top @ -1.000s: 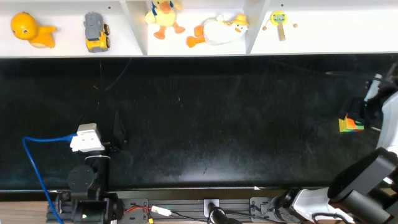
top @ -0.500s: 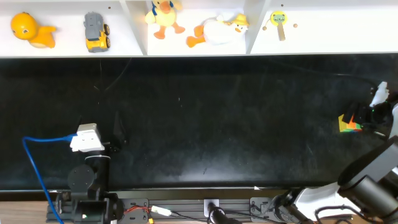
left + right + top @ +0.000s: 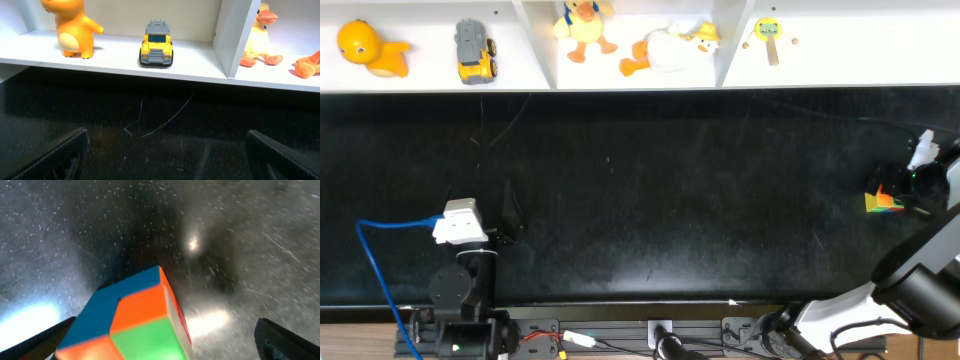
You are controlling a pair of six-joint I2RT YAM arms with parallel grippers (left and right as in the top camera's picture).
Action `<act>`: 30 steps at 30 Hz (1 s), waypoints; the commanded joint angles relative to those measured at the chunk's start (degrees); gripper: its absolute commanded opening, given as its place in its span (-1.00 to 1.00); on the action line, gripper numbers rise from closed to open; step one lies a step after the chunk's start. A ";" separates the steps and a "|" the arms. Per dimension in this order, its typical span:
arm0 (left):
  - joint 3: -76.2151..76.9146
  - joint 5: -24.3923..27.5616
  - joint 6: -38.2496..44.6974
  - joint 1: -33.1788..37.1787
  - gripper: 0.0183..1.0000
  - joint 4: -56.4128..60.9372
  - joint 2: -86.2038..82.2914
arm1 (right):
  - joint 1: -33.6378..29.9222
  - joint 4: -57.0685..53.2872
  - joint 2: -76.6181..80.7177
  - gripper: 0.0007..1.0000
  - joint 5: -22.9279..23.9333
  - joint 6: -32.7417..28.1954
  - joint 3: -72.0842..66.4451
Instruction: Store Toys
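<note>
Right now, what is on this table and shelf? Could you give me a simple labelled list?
Surface: black table
Storage: white shelf with three compartments
Left compartment: orange toy figure, yellow toy truck
Middle compartment: yellow plush duck, white plush duck lying down
Right compartment: small yellow toy
Not yet stored: colourful cube, on the table's right end
Right gripper: open, straddling the cube
Left gripper: open, holding nothing, facing the shelf
</note>
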 commanded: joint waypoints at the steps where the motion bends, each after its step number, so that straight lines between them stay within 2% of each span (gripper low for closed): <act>1: -0.52 0.76 -0.61 -0.37 0.99 0.17 -0.72 | 1.18 1.09 1.36 0.89 -1.42 -0.46 0.44; 10: -0.52 0.76 -0.61 -0.37 1.00 0.17 -0.72 | 3.23 3.78 1.68 0.78 -1.25 -0.83 0.35; 16: -0.52 0.76 -0.61 -0.37 1.00 0.17 -0.72 | 3.45 3.87 1.68 0.60 -1.44 -0.85 -0.70; 30: -0.52 0.76 -0.61 -0.37 1.00 0.17 -0.72 | 6.01 6.27 1.68 0.47 -1.09 -0.79 -4.48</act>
